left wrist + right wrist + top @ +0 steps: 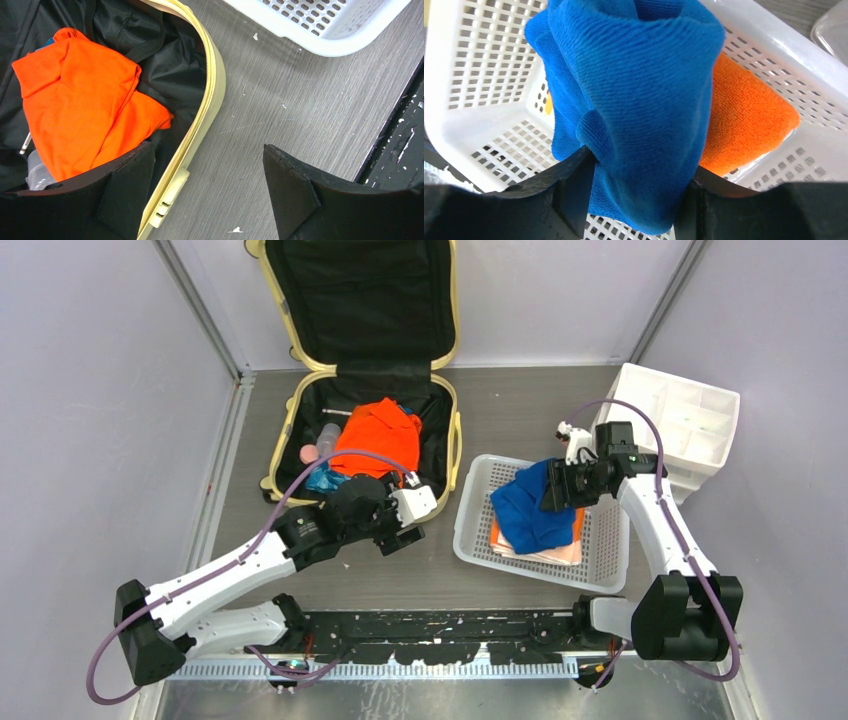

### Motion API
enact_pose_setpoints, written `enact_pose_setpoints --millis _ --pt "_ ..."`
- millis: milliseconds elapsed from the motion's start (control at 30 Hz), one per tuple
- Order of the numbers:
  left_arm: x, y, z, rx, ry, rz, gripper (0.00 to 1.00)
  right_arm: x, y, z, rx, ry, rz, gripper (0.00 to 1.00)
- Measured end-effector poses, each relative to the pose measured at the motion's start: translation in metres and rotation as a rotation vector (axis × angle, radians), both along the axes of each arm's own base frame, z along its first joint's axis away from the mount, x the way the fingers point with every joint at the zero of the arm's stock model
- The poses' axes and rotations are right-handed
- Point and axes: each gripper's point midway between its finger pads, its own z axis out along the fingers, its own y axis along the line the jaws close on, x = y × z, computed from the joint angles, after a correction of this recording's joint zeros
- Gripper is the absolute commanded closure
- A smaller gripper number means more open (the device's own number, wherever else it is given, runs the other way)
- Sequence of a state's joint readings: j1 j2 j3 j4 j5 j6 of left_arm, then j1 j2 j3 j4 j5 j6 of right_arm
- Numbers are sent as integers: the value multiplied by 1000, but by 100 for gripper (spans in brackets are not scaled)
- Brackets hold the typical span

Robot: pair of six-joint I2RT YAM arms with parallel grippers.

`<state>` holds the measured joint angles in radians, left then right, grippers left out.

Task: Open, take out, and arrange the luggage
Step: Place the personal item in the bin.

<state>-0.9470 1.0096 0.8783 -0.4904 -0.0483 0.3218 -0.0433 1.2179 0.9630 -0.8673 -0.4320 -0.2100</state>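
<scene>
luggage — open, long axis near-far, lid farthest

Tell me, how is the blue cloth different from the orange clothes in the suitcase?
The blue cloth is in the white basket; the orange clothes lie in the yellow suitcase. The blue cloth sits between the right gripper's jaws; nothing grips the orange clothes, and the left gripper is open nearby. Both are soft, rumpled fabric.
</scene>
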Motion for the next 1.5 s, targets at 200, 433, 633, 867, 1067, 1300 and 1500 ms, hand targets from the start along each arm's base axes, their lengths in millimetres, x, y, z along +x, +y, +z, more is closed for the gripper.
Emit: enact_pose_setpoints --millis 200,433,633,867,1067,1300,1500 --pt "0 0 0 1 0 0 19 -4 -16 -4 -85 10 -16 42" --pt "0 0 0 1 0 0 19 -1 -48 0 -175 -26 -103 84" --pt "0 0 0 1 0 0 19 -8 -47 -7 -148 37 -88 89" --pt "0 0 0 1 0 0 19 -9 -33 15 -36 103 -67 86" --pt "0 0 0 0 0 0 19 -9 -51 -6 -128 170 -91 64" --pt "-1 -1 0 -5 7 -4 18 -26 -78 -26 -264 220 -74 19" --pt "-3 -3 2 -41 43 18 14 -11 -81 42 -276 21 -51 4"
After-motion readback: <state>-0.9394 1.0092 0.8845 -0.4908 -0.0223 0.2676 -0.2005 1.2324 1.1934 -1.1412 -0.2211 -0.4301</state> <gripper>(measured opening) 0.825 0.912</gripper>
